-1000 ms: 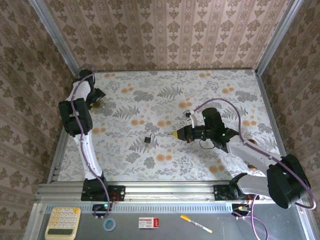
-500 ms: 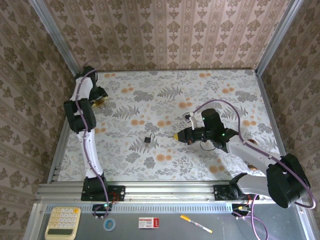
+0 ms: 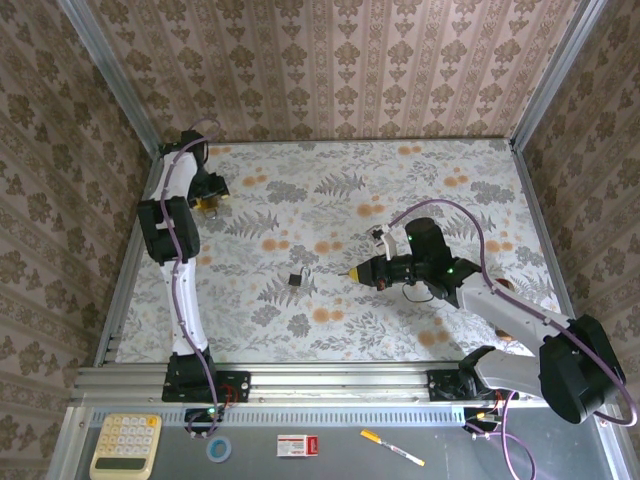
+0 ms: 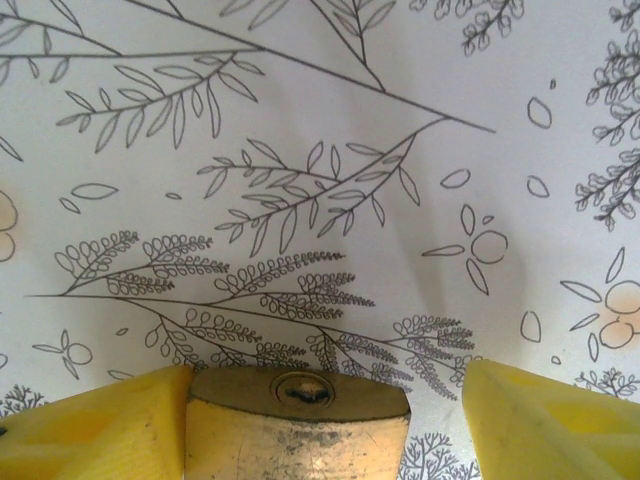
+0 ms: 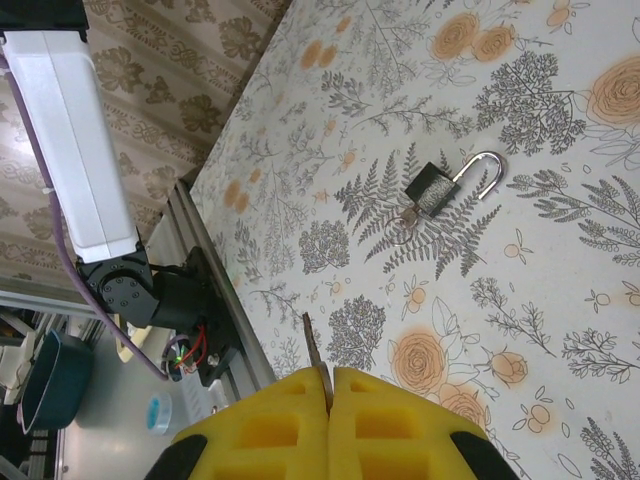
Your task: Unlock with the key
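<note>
Far-left corner of the tabletop (image 3: 420,190): the left gripper (image 4: 320,425) is there with the padlock (image 4: 298,415) between its open fingers, keyhole end towards the wrist camera. Over at centre-right, the right gripper (image 3: 352,271) points left, with the key (image 5: 313,352) pinched between its pads and sticking out ahead. A small padlock (image 3: 297,277) lies on the tabletop just left of that key. In front of the arm bases, left to right: calculator (image 3: 125,445), tape roll (image 3: 219,448), small box (image 3: 297,446), pen (image 3: 392,447).
</note>
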Controlling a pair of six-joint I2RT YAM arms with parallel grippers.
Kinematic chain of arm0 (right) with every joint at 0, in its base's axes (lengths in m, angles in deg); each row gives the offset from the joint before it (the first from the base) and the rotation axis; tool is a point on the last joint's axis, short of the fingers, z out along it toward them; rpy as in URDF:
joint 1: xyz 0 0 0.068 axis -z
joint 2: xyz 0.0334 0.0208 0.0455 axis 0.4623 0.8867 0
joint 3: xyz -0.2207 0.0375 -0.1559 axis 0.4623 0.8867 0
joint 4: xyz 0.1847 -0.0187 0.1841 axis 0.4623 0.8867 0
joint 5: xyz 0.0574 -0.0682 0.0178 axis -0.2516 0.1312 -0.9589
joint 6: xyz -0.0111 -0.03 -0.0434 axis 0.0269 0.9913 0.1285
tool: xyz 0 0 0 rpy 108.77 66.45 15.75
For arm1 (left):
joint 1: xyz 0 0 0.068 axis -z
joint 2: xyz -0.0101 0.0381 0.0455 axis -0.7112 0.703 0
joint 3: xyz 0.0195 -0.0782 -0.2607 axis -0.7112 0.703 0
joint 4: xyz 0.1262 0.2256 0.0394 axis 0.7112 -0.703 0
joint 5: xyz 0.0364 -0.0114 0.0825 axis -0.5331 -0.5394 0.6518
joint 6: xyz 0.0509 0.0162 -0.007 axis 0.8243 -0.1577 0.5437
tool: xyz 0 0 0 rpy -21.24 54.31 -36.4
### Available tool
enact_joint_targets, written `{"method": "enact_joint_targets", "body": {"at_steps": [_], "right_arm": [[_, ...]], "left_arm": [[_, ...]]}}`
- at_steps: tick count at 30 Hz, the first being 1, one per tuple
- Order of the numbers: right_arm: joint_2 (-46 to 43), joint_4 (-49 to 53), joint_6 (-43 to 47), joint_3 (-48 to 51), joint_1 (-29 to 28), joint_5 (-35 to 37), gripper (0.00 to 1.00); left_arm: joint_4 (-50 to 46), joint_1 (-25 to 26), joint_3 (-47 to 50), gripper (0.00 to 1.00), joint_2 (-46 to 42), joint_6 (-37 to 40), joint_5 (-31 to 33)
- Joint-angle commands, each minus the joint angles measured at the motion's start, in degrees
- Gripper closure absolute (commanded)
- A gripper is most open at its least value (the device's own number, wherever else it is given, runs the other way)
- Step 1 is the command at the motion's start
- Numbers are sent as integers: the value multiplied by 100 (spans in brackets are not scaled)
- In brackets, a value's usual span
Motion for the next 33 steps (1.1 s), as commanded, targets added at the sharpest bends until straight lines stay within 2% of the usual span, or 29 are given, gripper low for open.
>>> {"method": "enact_joint_targets", "body": {"at_steps": [1,6,14,23,27,33], "right_arm": [[-145,159,69,-113,-38,112,100],[-122,107,58,-86,-36,136,100],[-137,180,50,-135,-29,144,100],[-199,700,72,-303,6,435,100],[-138,1038,-43,-359,144,619,100],[-134,1281,-278,-206,444,669,100]], "left_arm": [[-452,68,52,30,-191,176,184],[-400,145,210,31,-319,302,269],[-41,332,687,44,-417,734,91],[1159,843,2257,64,-1449,1986,-316],[1888,1131,3136,70,-2091,2622,-530],[3033,1588,4480,73,-3142,3500,-901]]}}
